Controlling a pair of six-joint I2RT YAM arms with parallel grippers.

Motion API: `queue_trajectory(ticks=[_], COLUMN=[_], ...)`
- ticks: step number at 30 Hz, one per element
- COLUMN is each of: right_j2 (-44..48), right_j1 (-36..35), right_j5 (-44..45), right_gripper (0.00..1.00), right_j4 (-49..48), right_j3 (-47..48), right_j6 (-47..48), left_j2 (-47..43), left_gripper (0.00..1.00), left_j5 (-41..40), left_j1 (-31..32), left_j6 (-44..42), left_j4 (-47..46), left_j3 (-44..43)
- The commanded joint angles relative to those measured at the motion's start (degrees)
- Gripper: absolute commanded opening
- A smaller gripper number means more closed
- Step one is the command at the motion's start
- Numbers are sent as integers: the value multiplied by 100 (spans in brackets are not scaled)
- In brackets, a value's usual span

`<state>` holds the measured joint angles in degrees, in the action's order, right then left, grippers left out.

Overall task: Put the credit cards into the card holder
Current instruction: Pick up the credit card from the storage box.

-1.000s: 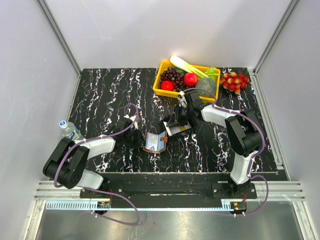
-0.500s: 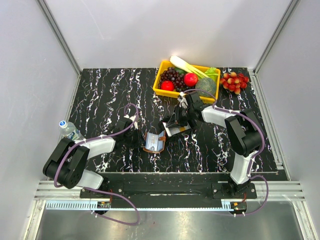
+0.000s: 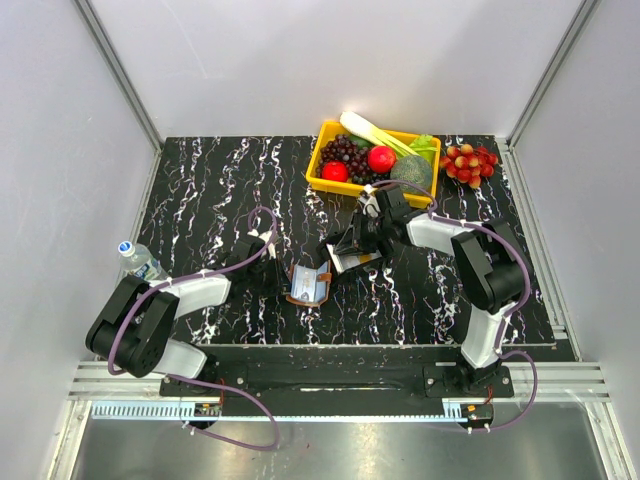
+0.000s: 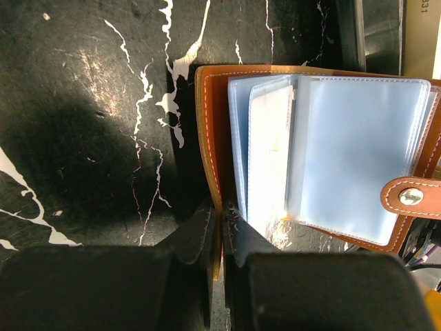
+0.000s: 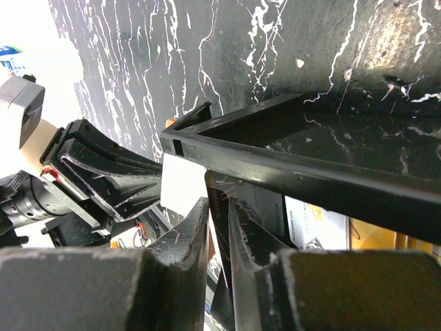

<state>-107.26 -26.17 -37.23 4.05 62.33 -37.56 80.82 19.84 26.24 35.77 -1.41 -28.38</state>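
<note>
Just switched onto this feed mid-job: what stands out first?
The brown card holder lies open mid-table, clear sleeves fanned, the left arm's jaws shut on its cover edge. The right arm's jaws pinch a dark card by a small black box. A yellow fruit tray sits at the far edge.

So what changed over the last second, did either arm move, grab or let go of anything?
Only the right gripper moved, edging slightly right by the black box, apparently pinching a thin card. No new grab or release shows. The left gripper stays clamped on the card holder, which has not shifted. The yellow tray and bottle are unchanged.
</note>
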Motion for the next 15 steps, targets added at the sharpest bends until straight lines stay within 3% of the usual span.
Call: queue_trajectory(ticks=[1,15], right_j2=[364,355], right_j1=[33,51], right_j5=[-267,-399], right_gripper=[22,22], right_j4=[-274,-309], right_j3=[-36,-27], right_j6=[-129,-155], left_j2=[92,101], left_gripper=[0,0], left_j5=[3,20], left_j1=[30,30], left_j6=[-158,-158], left_j4=[167,167], left_j3=[-36,-62])
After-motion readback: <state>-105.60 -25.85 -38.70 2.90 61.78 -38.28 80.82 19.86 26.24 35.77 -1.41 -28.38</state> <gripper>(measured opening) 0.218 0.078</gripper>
